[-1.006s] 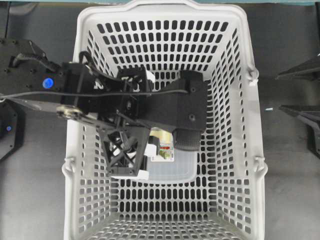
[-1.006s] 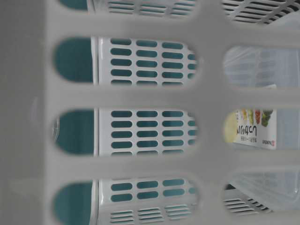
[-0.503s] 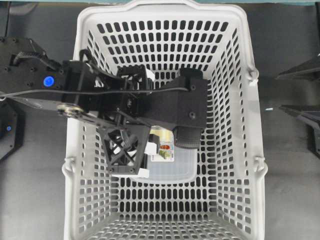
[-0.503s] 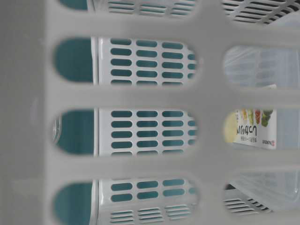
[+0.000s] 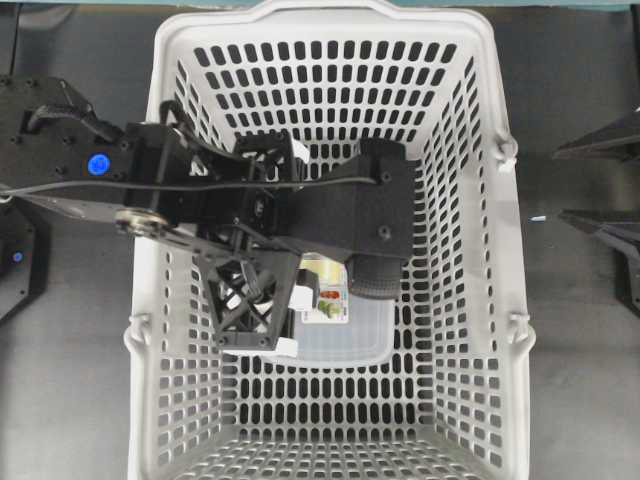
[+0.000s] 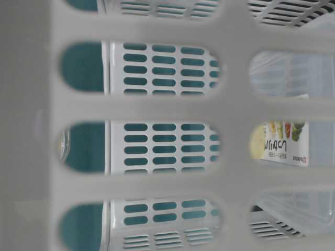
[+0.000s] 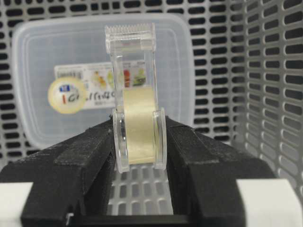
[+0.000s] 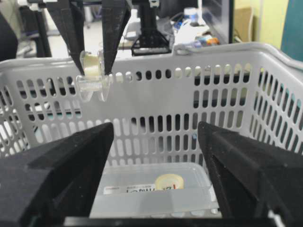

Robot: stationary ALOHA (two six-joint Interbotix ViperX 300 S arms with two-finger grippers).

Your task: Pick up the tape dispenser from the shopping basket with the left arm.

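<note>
The tape dispenser [image 7: 136, 90] is clear plastic with a pale yellow roll inside. My left gripper [image 7: 138, 138] is shut on its round hub, one black pad on each side. It hangs well above the basket floor, over a frosted box [image 7: 57, 52]. From the right wrist view the dispenser [image 8: 93, 83] hangs between two black fingers [image 8: 75, 33] near the far wall's top. The left arm [image 5: 330, 215] reaches into the light-grey shopping basket [image 5: 505, 250] and hides the dispenser from above. My right gripper [image 8: 156, 137] stands open and empty outside the basket.
The frosted box [image 5: 350, 335] with a yellow-and-white label lies flat on the basket floor; its label [image 6: 280, 144] shows through the slotted wall [image 6: 157, 110]. The basket walls rise all round the left gripper. The right gripper [image 5: 597, 185] waits at the table's right.
The left arm wavers only slightly above the basket floor. Its grip on the dispenser is unchanged, and the right arm is still.
</note>
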